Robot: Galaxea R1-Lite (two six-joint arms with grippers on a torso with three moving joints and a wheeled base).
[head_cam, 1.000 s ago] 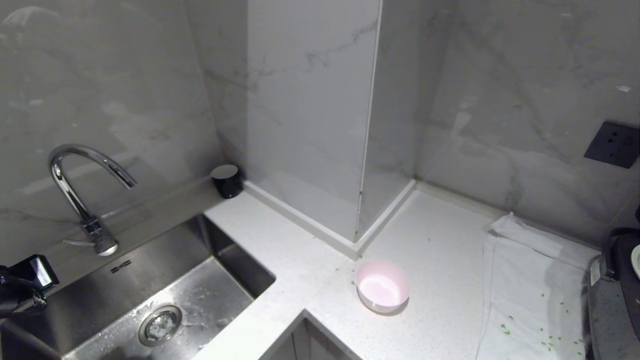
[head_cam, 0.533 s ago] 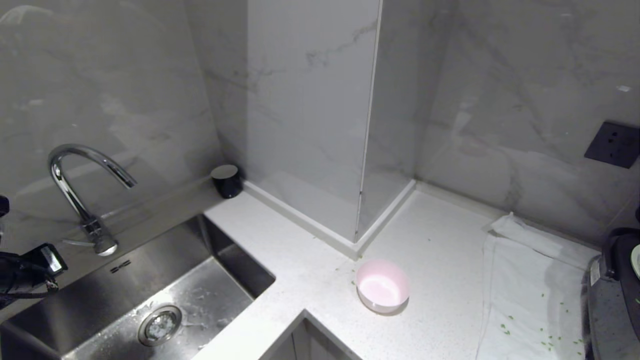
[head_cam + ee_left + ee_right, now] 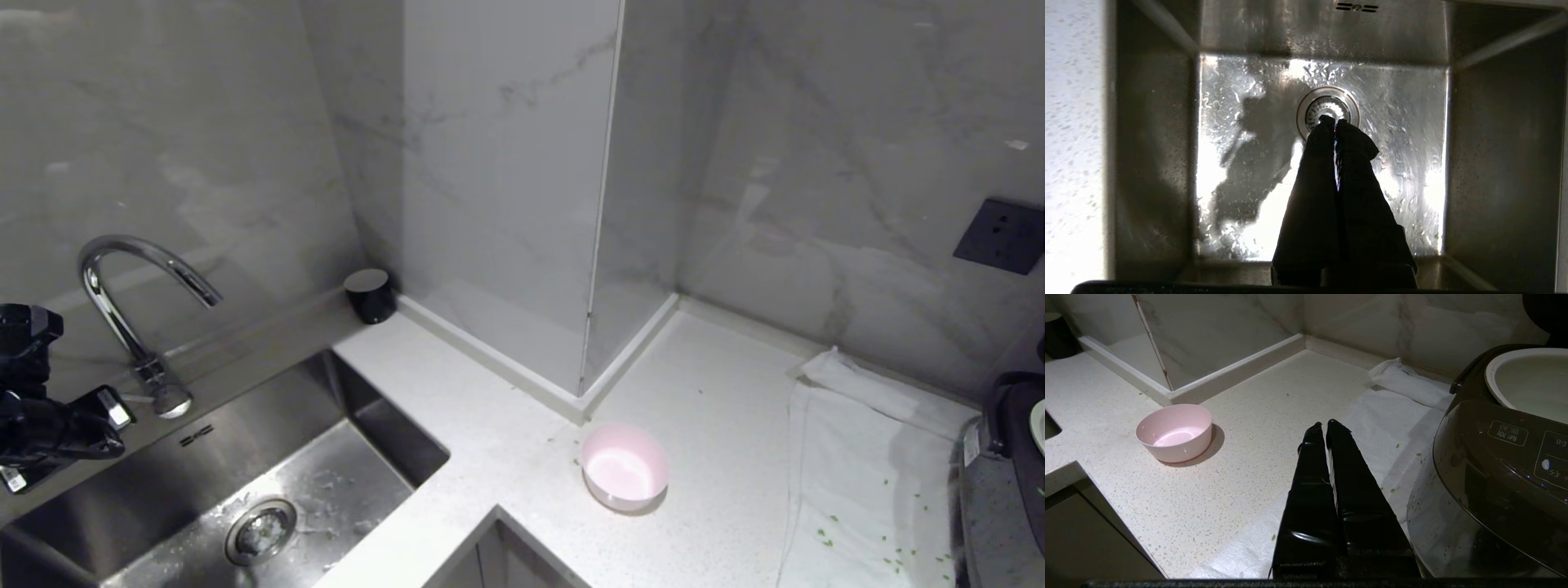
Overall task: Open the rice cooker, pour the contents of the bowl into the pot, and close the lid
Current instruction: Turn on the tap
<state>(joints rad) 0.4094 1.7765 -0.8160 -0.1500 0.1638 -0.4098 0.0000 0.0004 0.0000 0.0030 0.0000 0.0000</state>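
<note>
The bowl (image 3: 624, 467) stands upright on the white speckled counter (image 3: 718, 425), mouth up, near the inner corner where the marble wall column meets the worktop. It looks empty: pale pink all through, with no green in it. Being round, it has no long axis to speak of. In the head view it sits at about 3 o'clock from the left gripper (image 3: 1334, 121), well apart, with the sink's (image 3: 384, 425) corner between them. In the right wrist view the bowl (image 3: 1175, 433) lies at about 9 o'clock from the right gripper (image 3: 1322, 424), apart from it on bare counter.

The rice cooker (image 3: 1490, 465) is at 3 o'clock from the right gripper, just beside the black fingers (image 3: 1349, 486), standing on a white cloth (image 3: 1396, 412). Its lid stands raised, and the pot (image 3: 1527, 381) shows its pale lining, open to the top. Its front button panel faces the camera side. Small green bits (image 3: 824, 536) are scattered over the cloth beside the cooker.

The left gripper hangs over the steel sink, its tips in line with the drain (image 3: 1329, 108), fingers pressed together with only a hairline slit between them, holding nothing. The right gripper's fingers are likewise pressed together, empty, above the edge of the cloth.

A chrome tap (image 3: 135, 310) curves over the sink.
</note>
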